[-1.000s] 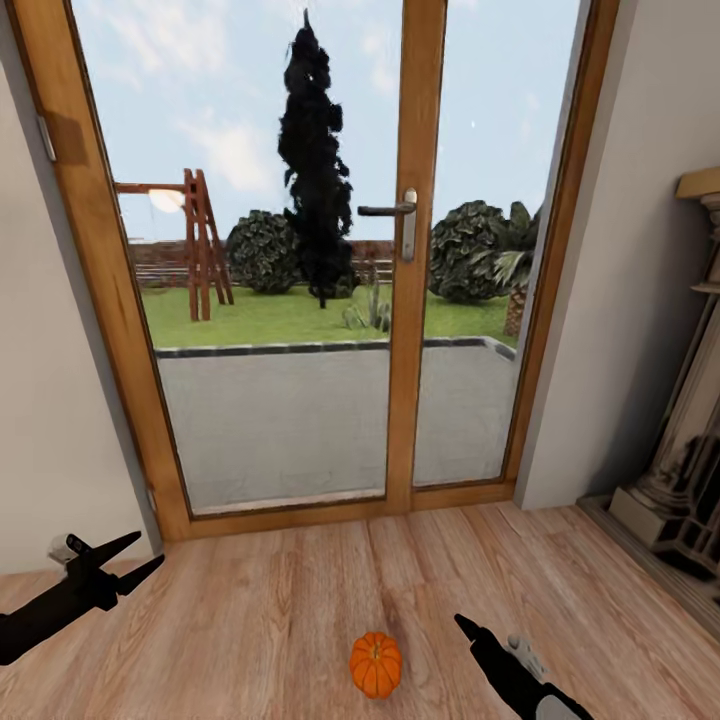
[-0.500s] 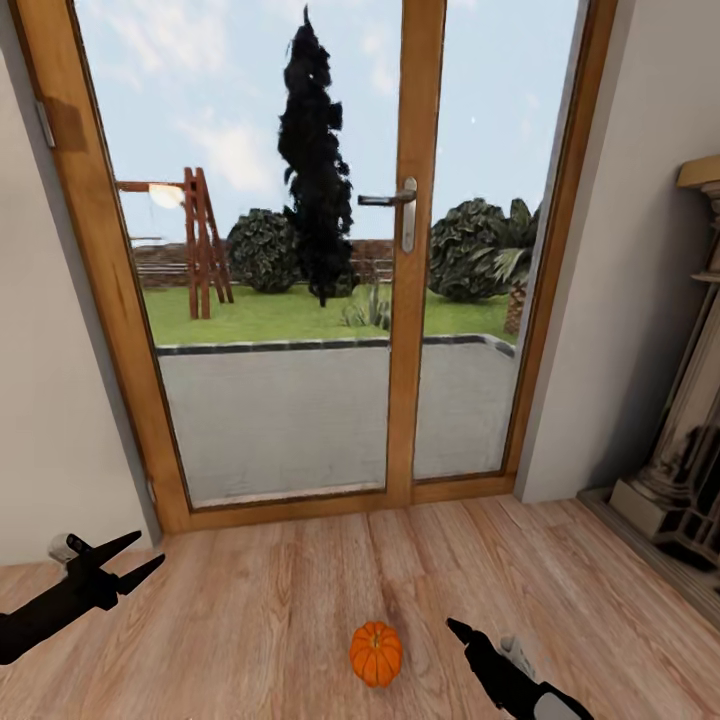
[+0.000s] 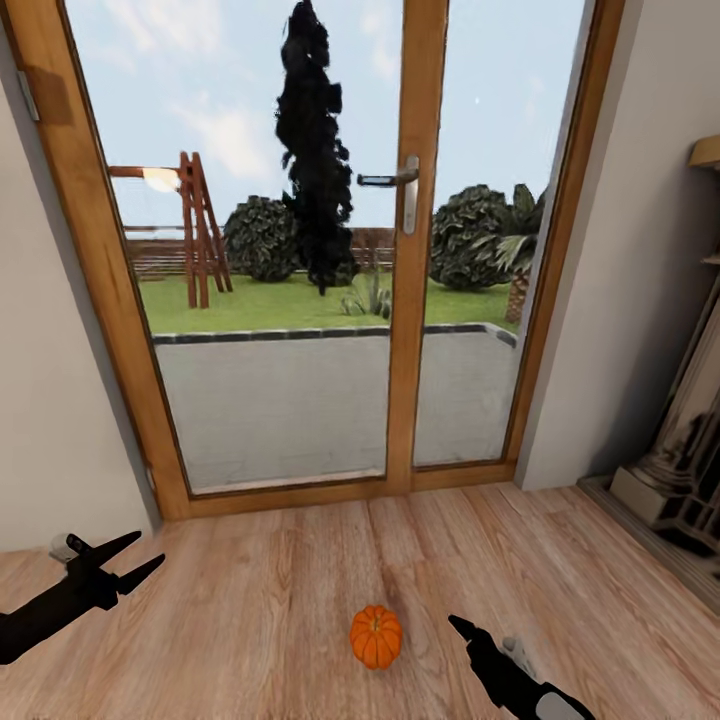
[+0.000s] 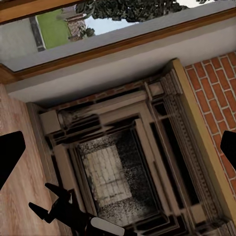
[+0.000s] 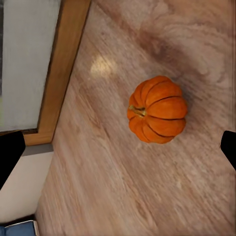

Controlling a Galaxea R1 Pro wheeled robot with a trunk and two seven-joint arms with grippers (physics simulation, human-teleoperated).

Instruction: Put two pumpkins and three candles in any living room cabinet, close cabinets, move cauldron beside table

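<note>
Right gripper (image 3: 462,628) wide open, empty, just beside small ribbed bright-orange pumpkin (image 3: 376,636) resting on pale wooden floor (image 3: 250,620) near glazed door. Probably light, rigid, rounded and prone to rolling. Best clasped across ribbed belly.

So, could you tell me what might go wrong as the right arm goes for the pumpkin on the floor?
The pumpkin is round and lies loose on the smooth wood floor, so a glancing touch from the open right end effector could roll it away. It also sits low and close to the robot, so the reach may be awkward. The glass door stands just beyond it.
</note>
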